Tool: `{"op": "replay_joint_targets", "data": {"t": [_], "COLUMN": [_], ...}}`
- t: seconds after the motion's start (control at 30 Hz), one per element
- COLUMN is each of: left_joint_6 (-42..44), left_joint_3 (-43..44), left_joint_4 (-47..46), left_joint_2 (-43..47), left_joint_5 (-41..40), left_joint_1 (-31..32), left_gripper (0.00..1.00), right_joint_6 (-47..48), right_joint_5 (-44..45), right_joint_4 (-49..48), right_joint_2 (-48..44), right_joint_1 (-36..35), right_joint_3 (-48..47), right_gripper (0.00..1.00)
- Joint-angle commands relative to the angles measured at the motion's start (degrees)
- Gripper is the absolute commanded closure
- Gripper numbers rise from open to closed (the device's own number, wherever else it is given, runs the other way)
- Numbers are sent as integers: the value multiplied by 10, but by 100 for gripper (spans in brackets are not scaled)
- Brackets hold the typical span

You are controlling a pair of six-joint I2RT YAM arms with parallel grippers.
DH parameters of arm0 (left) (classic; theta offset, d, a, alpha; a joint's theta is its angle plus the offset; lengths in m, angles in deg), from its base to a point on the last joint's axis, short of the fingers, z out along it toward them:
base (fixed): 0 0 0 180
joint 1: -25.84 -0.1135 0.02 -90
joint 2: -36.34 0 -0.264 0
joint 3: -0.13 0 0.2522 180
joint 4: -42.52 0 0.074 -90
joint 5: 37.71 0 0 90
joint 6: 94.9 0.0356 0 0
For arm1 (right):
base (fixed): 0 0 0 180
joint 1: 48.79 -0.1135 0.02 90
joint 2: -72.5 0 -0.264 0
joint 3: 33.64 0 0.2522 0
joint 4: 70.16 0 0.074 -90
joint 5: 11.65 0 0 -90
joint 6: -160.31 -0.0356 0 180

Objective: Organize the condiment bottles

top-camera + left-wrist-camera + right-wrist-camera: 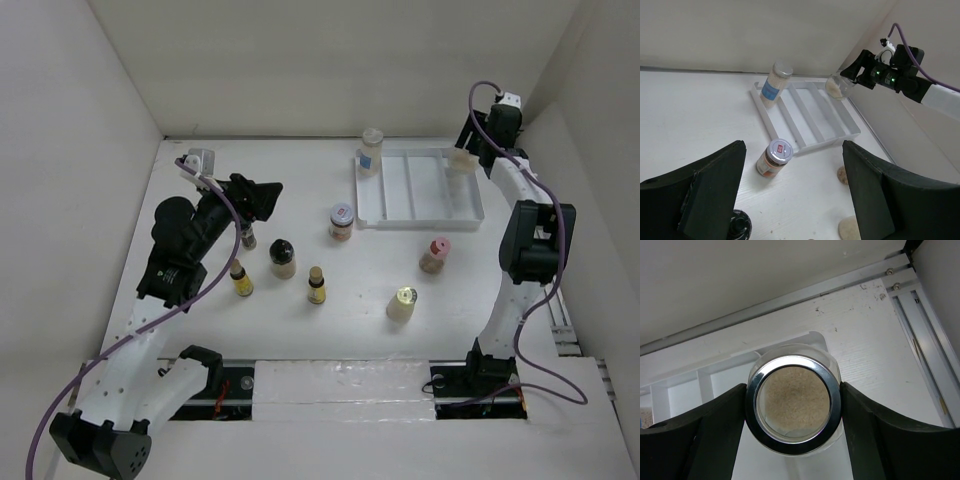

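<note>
Condiment bottles (317,285): nine counted, all upright but the one in hand, glass, small.

Item in hand: silver-rimmed jar (792,402) with pale grainy contents. It is clamped between the two fingers of the right gripper (793,389), one finger on each side of its neck. The long axis is steeply tilted, rim toward the wrist camera. It sits at the far end of the rightmost compartment of the tray (420,190), by the far right corner. Whether its base touches the tray floor cannot be told. Judged next move: straight down and release, since the slot lies directly beneath the jar.

Already placed: blue-labelled bottle (371,150), at the tray's far left corner.

Loose on the surface (330,330), near side of the tray:
- silver-lidded jar (341,221)
- dark-capped bottle (282,257)
- two yellow-labelled bottles, the first named above, the other (241,278) to its left
- pink-capped bottle (435,254)
- pale-capped bottle (402,303)
- small dark bottle (248,237)

Left gripper (258,198): fingers apart, holding nothing, just beyond the small dark bottle. It is the nearer arm for the left-hand group.
</note>
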Motion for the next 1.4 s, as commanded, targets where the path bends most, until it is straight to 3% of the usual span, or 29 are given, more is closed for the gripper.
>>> {"op": "replay_joint_targets", "data": {"t": [0.0,0.5,0.83,0.93,1.0,1.1,1.27,1.37], "left_joint_6": [1,1,1,1,1,1,1,1], "left_joint_3": [-5,-5,-5,-5,-5,-5,-5,-5], "left_joint_4": [-22,-22,-22,-27,-22,-28,-28,-28], "left_joint_2": [-1,-13,-8,-8,-8,-8,-8,-3], "left_joint_5": [2,4,5,5,5,11,18,18], "left_joint_1": [-2,-2,-2,-2,-2,-2,-2,-2], "left_gripper": [26,26,26,26,26,26,26,26], "right_joint_6": [3,69,113,113,113,113,113,113], "right_joint_5": [-66,-145,-107,-113,-113,-113,-113,-107], "right_joint_4": [-53,7,46,37,31,31,13,18], "right_joint_2": [-4,50,104,104,104,97,55,35], "right_joint_1": [14,40,29,29,23,18,13,7], "right_joint_3": [-61,-107,-172,-156,-150,-150,-145,-153], "right_gripper": [60,61,53,46,33,23,10,7]}}
